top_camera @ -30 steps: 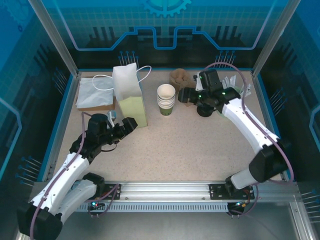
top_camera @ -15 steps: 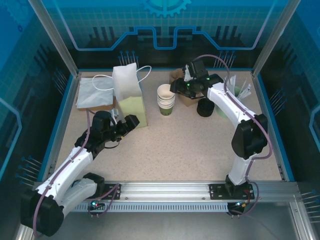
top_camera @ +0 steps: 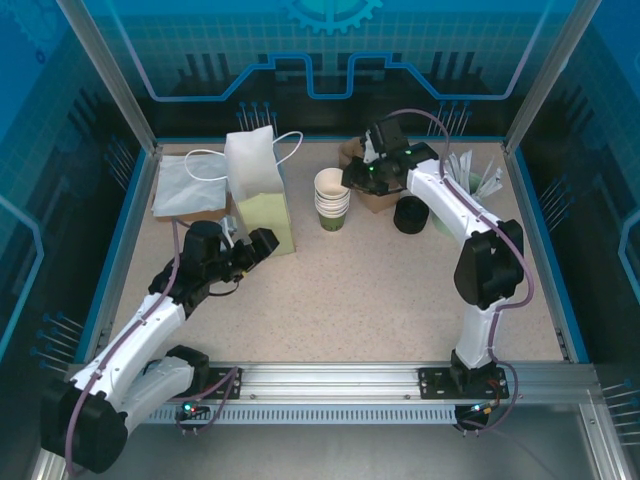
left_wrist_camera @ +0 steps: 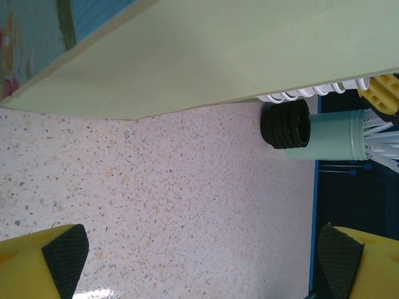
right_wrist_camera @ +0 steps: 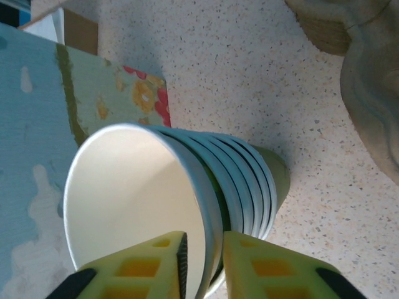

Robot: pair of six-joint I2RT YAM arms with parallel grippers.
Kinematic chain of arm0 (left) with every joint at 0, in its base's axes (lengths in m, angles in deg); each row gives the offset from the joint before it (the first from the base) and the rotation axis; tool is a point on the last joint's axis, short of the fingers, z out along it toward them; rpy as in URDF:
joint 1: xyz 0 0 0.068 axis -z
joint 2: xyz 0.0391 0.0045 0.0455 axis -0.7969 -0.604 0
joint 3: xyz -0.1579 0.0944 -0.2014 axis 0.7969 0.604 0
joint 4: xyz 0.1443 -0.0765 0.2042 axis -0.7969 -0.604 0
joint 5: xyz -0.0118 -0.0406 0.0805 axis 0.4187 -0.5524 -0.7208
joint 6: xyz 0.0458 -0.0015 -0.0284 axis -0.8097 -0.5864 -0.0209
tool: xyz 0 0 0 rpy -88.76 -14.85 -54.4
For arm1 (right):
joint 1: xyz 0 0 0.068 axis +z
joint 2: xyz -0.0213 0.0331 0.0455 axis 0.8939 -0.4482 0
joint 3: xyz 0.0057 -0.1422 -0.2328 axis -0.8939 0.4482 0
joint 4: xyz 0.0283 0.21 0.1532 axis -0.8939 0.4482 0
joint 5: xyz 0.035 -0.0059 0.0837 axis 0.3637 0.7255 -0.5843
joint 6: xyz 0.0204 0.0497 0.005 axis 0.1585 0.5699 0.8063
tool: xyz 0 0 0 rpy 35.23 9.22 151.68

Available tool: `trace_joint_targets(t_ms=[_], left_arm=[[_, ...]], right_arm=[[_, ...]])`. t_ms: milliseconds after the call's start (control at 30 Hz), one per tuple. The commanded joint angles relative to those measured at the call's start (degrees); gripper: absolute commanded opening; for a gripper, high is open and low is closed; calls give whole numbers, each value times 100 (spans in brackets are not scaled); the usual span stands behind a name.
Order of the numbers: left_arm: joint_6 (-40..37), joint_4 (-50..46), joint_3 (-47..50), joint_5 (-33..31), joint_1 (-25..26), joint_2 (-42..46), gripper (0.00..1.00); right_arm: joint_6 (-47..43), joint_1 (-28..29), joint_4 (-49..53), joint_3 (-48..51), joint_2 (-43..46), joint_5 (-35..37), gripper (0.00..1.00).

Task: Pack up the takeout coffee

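progress: early. right hand (right_wrist_camera: 204, 244) pinching rim of top cup (right_wrist_camera: 124, 187) on cup stack (top_camera: 332, 200), far centre of bench (top_camera: 380, 290); likely takeout cup-to-be. left hand (left_wrist_camera: 202, 252) spread wide, empty, beside paper bag (top_camera: 262, 205) at left. lid from black lids (top_camera: 410, 214), bagging both remain. no readable writing; bag shows flower print.

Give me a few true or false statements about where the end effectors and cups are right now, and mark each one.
1. The right end effector has one finger inside the top cup of the stack of green paper cups and one outside. True.
2. The left end effector is clamped on the paper bag. False: it is open, with bare table between its fingers.
3. The stack of black lids sits beside the pale green cup of white sticks. True.
4. The paper bag lies flat. False: it stands upright.
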Motion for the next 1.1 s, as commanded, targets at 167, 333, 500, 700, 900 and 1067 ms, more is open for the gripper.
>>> trace_joint_targets(t_ms=[167, 333, 500, 700, 900, 1067], left_arm=[[-79, -156, -224, -52, 47, 111, 99], [-95, -194, -253, -65, 47, 119, 99], [-113, -222, -277, -74, 56, 120, 99], [-160, -237, -314, -24, 56, 153, 99], [-303, -386, -341, 18, 56, 183, 99], [-178, -336, -295, 14, 64, 225, 99]], right_arm=[[-68, 77, 261, -333, 18, -8, 8], [-152, 80, 433, -590, 85, -11, 8], [-293, 75, 700, -931, 116, 22, 7], [-510, 73, 956, -1318, 470, 174, 7], [-695, 73, 1197, -1300, 1112, 195, 8], [-803, 88, 1222, -511, 1917, 206, 8]])
